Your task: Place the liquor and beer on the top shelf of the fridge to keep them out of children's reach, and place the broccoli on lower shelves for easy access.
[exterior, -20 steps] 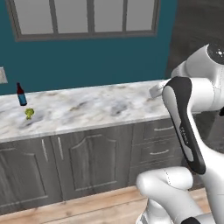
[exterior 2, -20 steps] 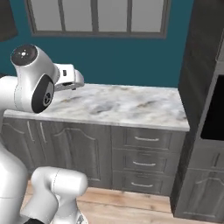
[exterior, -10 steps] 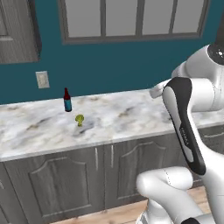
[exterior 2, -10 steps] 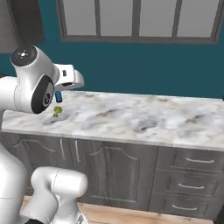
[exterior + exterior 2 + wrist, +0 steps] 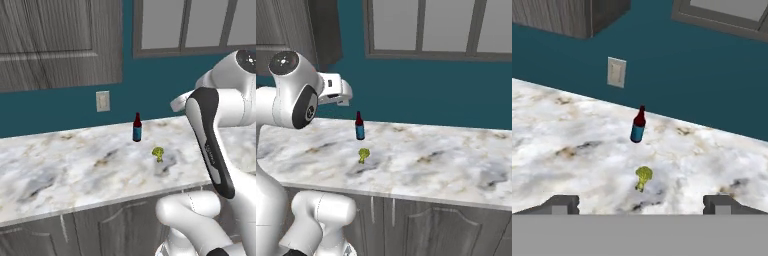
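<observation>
A small dark red-brown beer bottle [image 5: 137,127] with a narrow neck and a blue label band stands upright on a white-and-grey marbled stone counter [image 5: 60,170], toward its back edge, near the teal wall [image 5: 65,107]. Just in front of the beer, a tiny yellow-green broccoli floret [image 5: 158,153] with a short stalk sits on the counter; the two are close but apart (the gap shows clearly in the hand view, beer [image 5: 638,125] above, broccoli [image 5: 643,178] below). The same pair appears in the right base view, beer [image 5: 359,126] behind broccoli [image 5: 363,155].

A pale rectangular wall plate [image 5: 616,72] is mounted on the teal wall to the left of the beer, under a dark grey wood-grain wall cabinet [image 5: 55,42]. A grey-framed window [image 5: 441,27] sits higher on the wall.

The white arm's two-finger gripper [image 5: 641,205] hovers above the counter's near side, its dark fingertips [image 5: 562,204] spread wide apart with nothing between them, well short of the broccoli and the beer. Dark grey panelled base cabinets [image 5: 446,230] run under the counter.
</observation>
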Tool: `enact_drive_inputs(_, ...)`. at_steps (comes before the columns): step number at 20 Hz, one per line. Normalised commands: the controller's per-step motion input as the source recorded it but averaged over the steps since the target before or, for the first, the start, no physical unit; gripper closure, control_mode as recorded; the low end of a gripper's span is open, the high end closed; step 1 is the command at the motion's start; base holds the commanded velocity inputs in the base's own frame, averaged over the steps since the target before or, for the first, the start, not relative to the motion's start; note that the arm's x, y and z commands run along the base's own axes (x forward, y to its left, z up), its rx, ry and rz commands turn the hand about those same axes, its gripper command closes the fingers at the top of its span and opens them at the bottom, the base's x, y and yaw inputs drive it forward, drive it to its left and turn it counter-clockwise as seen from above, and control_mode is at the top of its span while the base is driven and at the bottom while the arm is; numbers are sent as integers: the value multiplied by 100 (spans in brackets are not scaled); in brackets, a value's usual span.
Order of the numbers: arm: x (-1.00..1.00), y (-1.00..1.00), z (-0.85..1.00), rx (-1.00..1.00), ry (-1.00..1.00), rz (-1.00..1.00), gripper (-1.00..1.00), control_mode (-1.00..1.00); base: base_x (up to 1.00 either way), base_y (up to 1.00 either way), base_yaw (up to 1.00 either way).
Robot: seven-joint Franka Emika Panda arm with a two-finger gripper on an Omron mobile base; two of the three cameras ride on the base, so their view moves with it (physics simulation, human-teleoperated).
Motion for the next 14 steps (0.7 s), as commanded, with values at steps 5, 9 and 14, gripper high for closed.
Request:
enact_drive_inputs(5,9,6,-11,-1,3,0,-100,-100,36,53,0)
enact_drive_inputs(9,32,-9,-58,0,11,-2,-100,-100,0,0,0)
enact_drive_inputs(14,15,-54,-54,4,2,-5,-100,-100,0,0,0)
